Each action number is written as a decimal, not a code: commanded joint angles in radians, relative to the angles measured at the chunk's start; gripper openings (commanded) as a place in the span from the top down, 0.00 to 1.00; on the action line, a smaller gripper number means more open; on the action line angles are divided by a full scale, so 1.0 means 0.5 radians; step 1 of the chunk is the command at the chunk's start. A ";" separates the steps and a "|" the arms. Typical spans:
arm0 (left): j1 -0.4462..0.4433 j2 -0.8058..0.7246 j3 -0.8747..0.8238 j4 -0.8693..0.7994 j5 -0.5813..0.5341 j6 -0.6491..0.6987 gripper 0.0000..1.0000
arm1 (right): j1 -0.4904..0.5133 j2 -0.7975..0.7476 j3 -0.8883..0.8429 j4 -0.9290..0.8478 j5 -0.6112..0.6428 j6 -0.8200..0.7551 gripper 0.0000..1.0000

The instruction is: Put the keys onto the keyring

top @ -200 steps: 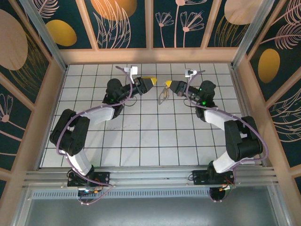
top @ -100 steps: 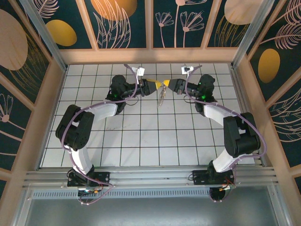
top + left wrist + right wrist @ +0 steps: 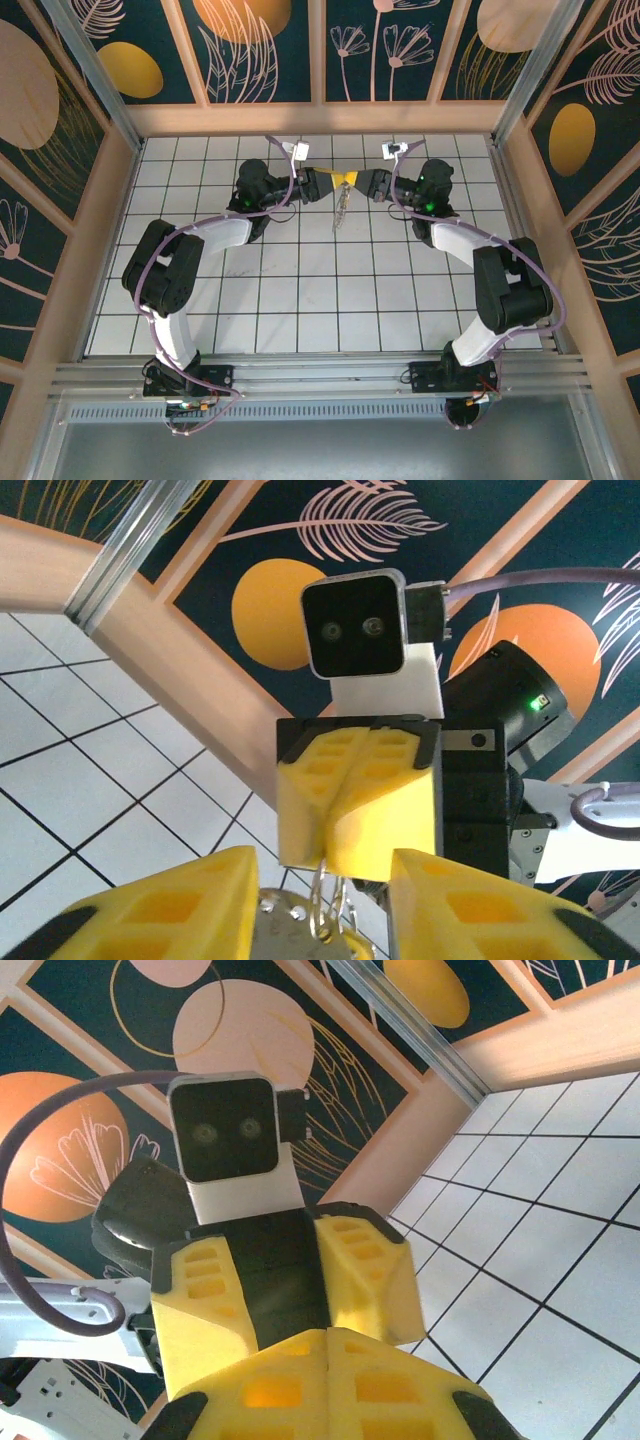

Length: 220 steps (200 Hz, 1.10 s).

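The right tool (image 3: 354,181) pinches the top of the keyring (image 3: 342,207), which hangs lengthwise down over the counter (image 3: 300,290), its keys (image 3: 288,917) lying between the parted fingers of the facing left tool (image 3: 336,179).

The fingertips (image 3: 331,179) are showing yellow, the keys (image 3: 341,208) silvery, and the worktop (image 3: 300,290) white with a dark grid.
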 commanded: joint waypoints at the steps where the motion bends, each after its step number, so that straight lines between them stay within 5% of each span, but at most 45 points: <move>1: -0.022 0.041 0.056 0.097 0.066 -0.016 0.66 | 0.012 0.019 0.062 0.074 -0.036 -0.045 1.00; 65: -0.035 0.034 0.001 0.135 0.076 -0.014 0.67 | 0.002 0.021 0.051 0.071 0.006 -0.046 1.00; 115: -0.036 0.034 -0.015 0.198 0.085 -0.049 0.90 | 0.001 0.040 0.047 0.089 0.019 -0.024 1.00; 220: -0.093 0.076 0.043 0.210 0.080 -0.041 1.00 | 0.013 0.051 0.061 0.127 0.011 0.014 1.00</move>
